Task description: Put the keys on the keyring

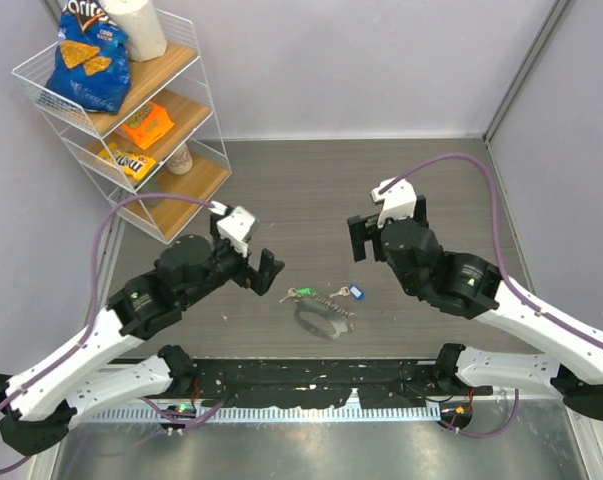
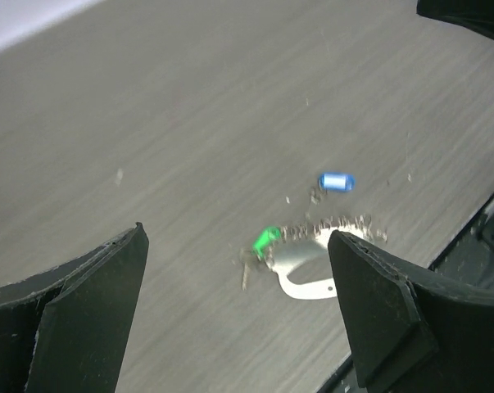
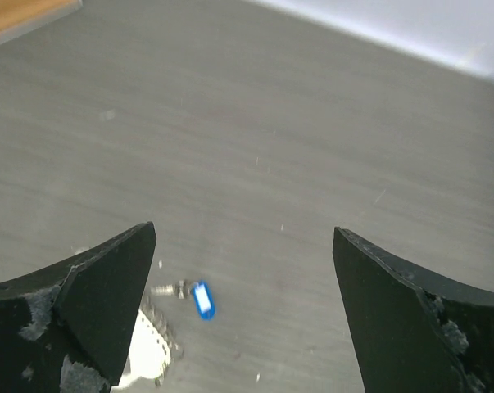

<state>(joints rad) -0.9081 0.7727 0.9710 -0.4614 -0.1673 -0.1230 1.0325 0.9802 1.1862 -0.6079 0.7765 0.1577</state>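
Left pincer [image 1: 268, 272]: released, holding nothing; I have it hovering above the counter [image 1: 311, 190], fingers wide.
Right pincer [image 1: 361, 240]: released too, empty, hanging well above the counter.
Green key [image 1: 299, 294]: on the counter just ahead of my left pincer, between the two pincers.
Blue key [image 1: 356, 292]: below and ahead of my right pincer, a little apart from the green one.
Keyring [image 1: 326, 312]: floppy loop lying flat beside both keys, on their near side; whether it touches them I cannot tell.
Step in hand: I judge nothing is grasped yet; I would drop the left pincer over the green head and pinch it by the plastic, not the blade.
Care: the pieces are tiny and flat, so I would close low and slowly.
Edges: the near counter edge lies just in front of the ring.
Room: open counter beyond both pincers; the shelf [image 1: 171, 130] stands well off behind the left one.
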